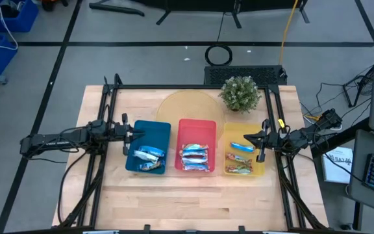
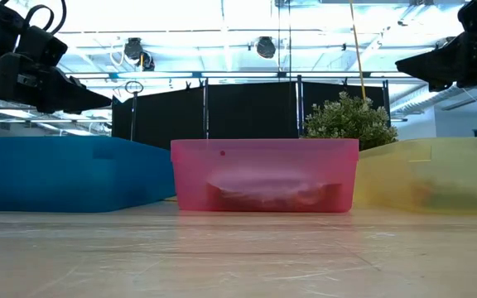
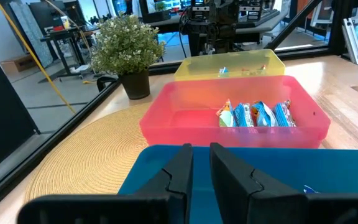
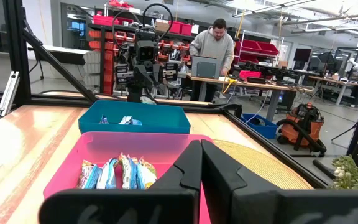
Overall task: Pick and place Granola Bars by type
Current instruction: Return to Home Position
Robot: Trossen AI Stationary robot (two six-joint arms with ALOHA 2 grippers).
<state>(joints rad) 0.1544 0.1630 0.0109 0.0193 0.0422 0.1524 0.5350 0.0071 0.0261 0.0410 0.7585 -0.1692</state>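
Note:
Three trays stand side by side: blue, red and yellow. Silvery-blue granola bars lie in the blue tray. Several blue-and-white bars lie in the red one. A blue bar and orange-red bars lie in the yellow one. My left gripper hovers level over the blue tray's left rim, fingers a narrow gap apart with nothing between them. My right gripper hovers level over the yellow tray's right rim, shut and empty.
A potted plant stands at the table's far side beside a round woven mat. Dark frame rails run along the table's left and right sides. Bare wood lies nearer than the trays. A person works in the room beyond.

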